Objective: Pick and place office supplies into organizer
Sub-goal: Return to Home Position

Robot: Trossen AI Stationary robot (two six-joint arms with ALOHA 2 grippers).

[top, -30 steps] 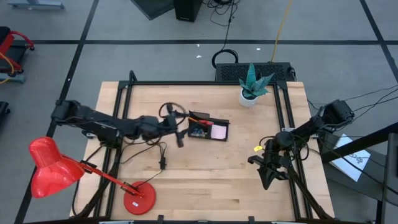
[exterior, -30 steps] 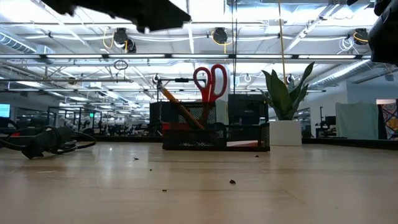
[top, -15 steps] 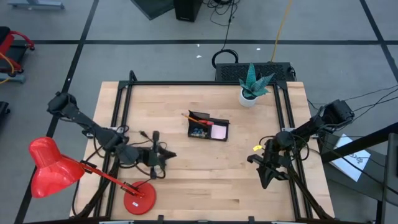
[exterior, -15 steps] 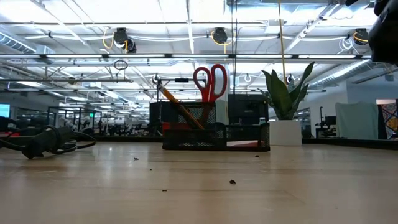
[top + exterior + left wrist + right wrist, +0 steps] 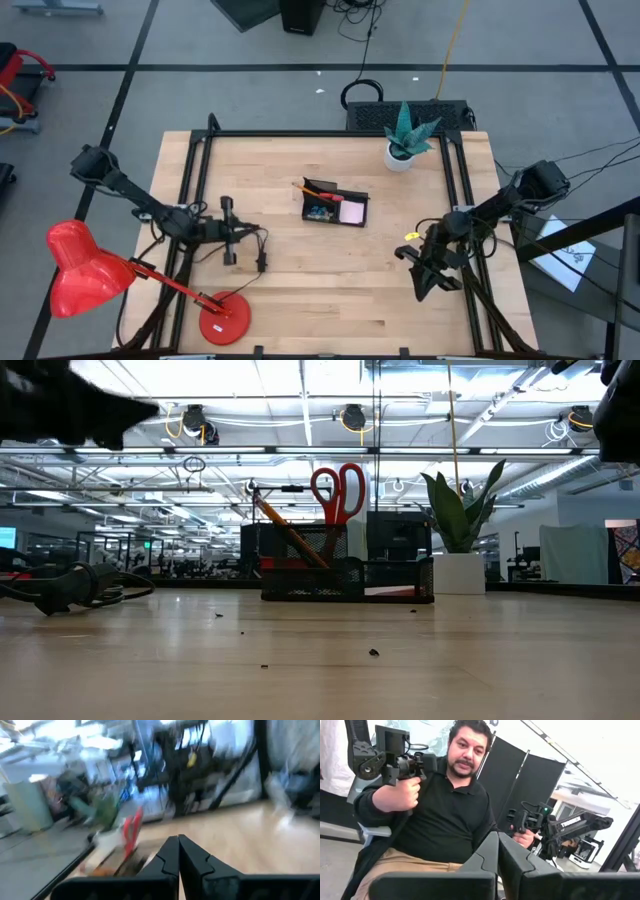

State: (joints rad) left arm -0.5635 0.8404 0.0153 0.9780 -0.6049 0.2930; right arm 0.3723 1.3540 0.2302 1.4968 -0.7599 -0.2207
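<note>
The black organizer (image 5: 335,206) stands at the middle of the table. Red-handled scissors (image 5: 338,490) stand handles up in its taller compartment, and an orange pencil (image 5: 290,535) leans there. A pink sticky-note pad (image 5: 351,212) lies in the lower compartment. My left gripper (image 5: 178,841) is shut and holds nothing; it hovers left of the organizer (image 5: 245,233) and points toward it. My right gripper (image 5: 498,840) is shut with nothing in it, near the table's right edge (image 5: 425,282).
A red desk lamp (image 5: 85,270) stands at the near left, its base (image 5: 222,320) by the near edge. A black cable (image 5: 70,585) lies on the left. A white plant pot (image 5: 403,152) stands far right of the organizer. A person (image 5: 440,820) sits beyond the table's near edge.
My left gripper has drawn back from beside the organizer toward the table's left and near edges and has come lower. The organizer and the supplies in it have stayed where they were.
</note>
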